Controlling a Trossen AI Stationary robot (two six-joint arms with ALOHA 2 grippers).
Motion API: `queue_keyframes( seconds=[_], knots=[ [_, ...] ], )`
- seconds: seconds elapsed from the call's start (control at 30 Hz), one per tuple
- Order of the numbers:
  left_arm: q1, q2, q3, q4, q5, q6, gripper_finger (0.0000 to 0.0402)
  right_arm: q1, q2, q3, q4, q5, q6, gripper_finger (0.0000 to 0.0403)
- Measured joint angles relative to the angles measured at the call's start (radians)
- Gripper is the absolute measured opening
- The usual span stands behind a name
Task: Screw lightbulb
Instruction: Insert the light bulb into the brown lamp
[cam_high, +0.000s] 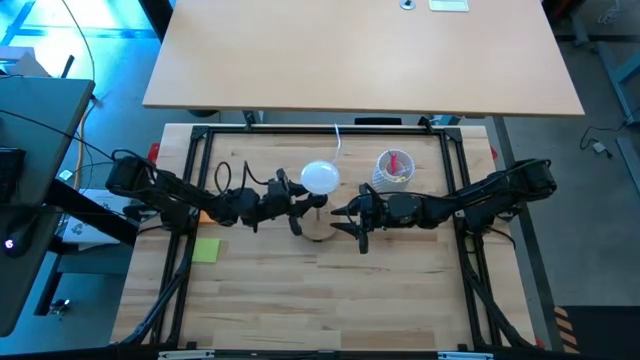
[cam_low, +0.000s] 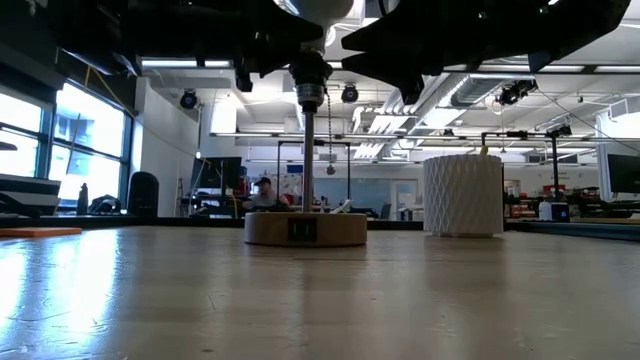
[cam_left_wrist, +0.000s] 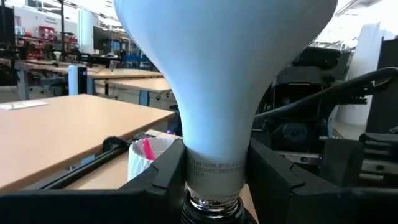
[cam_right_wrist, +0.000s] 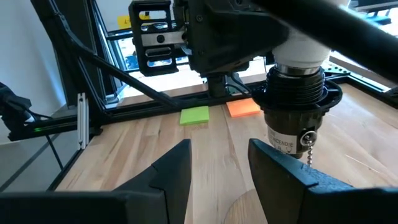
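At the centre of the surface (cam_high: 260, 300), the lightbulb (cam_high: 321, 177) stands upright with its silvery screw neck already down in the black socket (cam_right_wrist: 298, 99), which tops a thin stem (cam_low: 308, 160) rising from the round wooden base (cam_low: 305, 228). The left hand (cam_left_wrist: 217, 171) is clamped on the bulb's narrow white neck just above the thread, one finger on each side, so the bulb is seated and, by my judgement, mid-turn; how many threads are engaged cannot be told, and what seems left is to finish tightening and let go. The right hand (cam_right_wrist: 217, 165), coming in from three o'clock, hovers low just beside the socket with its fingers parted and nothing between them, touching neither socket nor base as far as the wrist view shows; a pull chain (cam_right_wrist: 308, 152) hangs from the socket near it. Towards two o'clock of the base stands a white latticed cup (cam_high: 393, 168) with pink items in it. Towards eight o'clock lie a green sticky note (cam_high: 206, 250) and, near it, an orange one (cam_right_wrist: 244, 108). A black frame (cam_high: 200, 140) borders the wooden surface. Beyond it at twelve o'clock is a lighter desk (cam_high: 360, 55), and farther off a workshop with windows, benches, ceiling lights and a seated person (cam_low: 263, 192).
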Motion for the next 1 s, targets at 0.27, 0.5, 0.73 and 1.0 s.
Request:
queue_keyframes(
  seconds=[0.27, 0.5, 0.73, 1.0],
  knots=[
    [-0.042, -0.006, -0.013, 0.0, -0.042, 0.081, 0.0122, 0.0, 0.0, 0.0, -0.027, 0.0, -0.002, 0.0156],
    [-0.045, -0.008, -0.036, 0.008, -0.046, 0.076, 0.0122, 0.0, 0.0, 0.0, -0.03, 0.0, -0.002, 0.0156],
    [-0.045, -0.008, -0.037, 0.0, -0.046, 0.082, 0.0132, 0.0, 0.0, 0.0, -0.024, 0.0, -0.02, 0.0156],
    [-0.045, -0.007, -0.038, -0.004, -0.043, 0.083, 0.0132, -0.056, -0.013, 0.006, 0.124, -0.008, -0.152, 0.0175]
  ],
)
